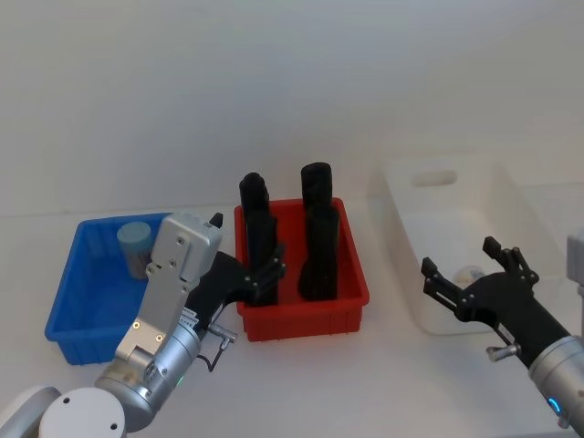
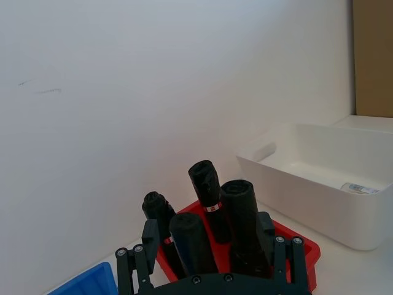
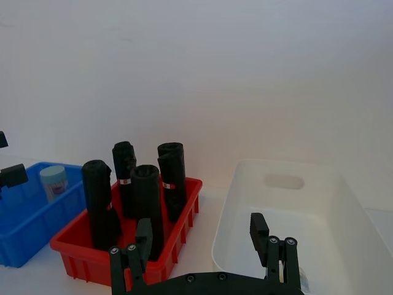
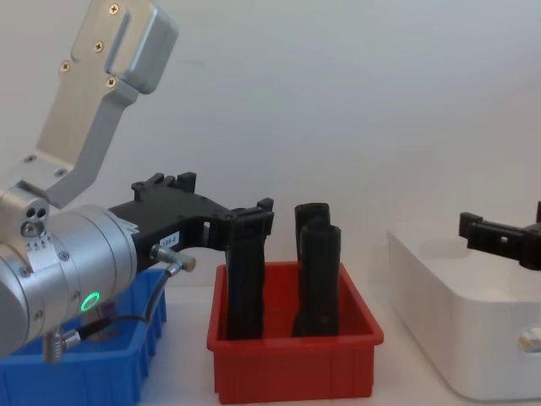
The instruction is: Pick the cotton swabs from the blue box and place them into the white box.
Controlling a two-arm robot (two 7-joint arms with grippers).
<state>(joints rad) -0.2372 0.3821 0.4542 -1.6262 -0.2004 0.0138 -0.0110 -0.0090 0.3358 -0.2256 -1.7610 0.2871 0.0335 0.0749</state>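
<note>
The left tool [image 1: 248, 251], spread wide and empty, is hovering by the red bin [image 1: 351, 306]. The upright cotton swabs tub [image 1: 137, 245] is sitting to its left in the blue box [image 1: 66, 301], far nearer this arm than the right tool [image 1: 464, 265], which is likewise hanging open and empty.

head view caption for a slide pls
Left claw open by red bin, right claw open over white box; swab tub in blue box.

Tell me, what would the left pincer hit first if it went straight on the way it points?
Likely the left pincer would meet the black rolls in the red bin first.
</note>
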